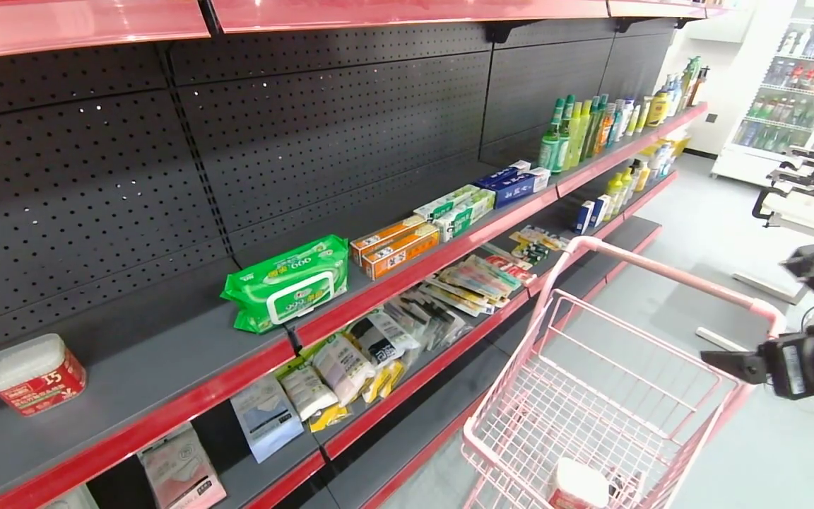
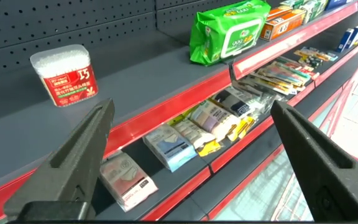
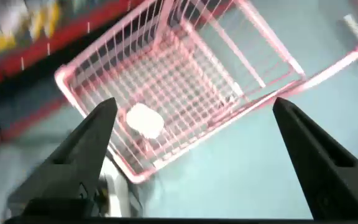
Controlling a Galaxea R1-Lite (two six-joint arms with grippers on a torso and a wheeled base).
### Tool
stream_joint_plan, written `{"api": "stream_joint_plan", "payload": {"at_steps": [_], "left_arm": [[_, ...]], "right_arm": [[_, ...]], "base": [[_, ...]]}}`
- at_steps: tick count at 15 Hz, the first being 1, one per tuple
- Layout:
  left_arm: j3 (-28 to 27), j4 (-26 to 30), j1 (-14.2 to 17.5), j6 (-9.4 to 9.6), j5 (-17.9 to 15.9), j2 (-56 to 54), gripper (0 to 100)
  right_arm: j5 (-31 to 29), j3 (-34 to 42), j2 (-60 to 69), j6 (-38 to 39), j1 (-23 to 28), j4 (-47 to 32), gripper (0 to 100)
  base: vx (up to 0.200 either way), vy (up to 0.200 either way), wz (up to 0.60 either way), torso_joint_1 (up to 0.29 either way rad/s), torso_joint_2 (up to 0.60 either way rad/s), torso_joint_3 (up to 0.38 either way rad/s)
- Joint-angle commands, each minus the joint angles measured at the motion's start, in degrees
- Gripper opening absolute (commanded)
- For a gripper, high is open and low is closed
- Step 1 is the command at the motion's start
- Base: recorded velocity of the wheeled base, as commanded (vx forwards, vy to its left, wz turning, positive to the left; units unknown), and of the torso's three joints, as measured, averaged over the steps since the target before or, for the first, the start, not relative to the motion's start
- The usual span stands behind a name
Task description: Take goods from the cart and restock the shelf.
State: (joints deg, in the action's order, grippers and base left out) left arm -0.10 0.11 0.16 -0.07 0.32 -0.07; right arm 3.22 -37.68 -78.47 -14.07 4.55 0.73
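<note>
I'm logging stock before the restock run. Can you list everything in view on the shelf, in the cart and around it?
shelf: one, grey levels with red edges, runs left to far right
swab tub: one, white with red label, shelf's left end
wipes pack: one, green, same level
orange boxes: two, orange, beside the wipes
green-white boxes: several, further along
blue boxes: several, blue, beyond those
bottles: many, mostly green, far end
flat packets: many, mixed colours, next level down
cart: one, pink, on the floor
white tub: one, white, in the cart
left gripper: open, facing the shelf
right gripper: open, above the cart
</note>
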Motion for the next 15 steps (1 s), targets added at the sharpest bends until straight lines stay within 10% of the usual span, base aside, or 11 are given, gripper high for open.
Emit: {"api": "stream_joint_plan", "payload": {"at_steps": [1,15], "left_arm": [[0.1,0.07,0.02,-0.01,0.03,0.07,100],[0.01,0.07,0.02,-0.01,0.03,0.07,100]], "right_arm": [[5.13,-4.51,-25.86,-13.53,-0.06,0.24,100],[6.54,-2.75,-42.12,-25.04,-2.7,9.73,100]], "base": [[0.0,0.0,0.0,0.0,0.0,0.0],[0.0,0.0,0.0,-0.101,0.21,0.113]]}}
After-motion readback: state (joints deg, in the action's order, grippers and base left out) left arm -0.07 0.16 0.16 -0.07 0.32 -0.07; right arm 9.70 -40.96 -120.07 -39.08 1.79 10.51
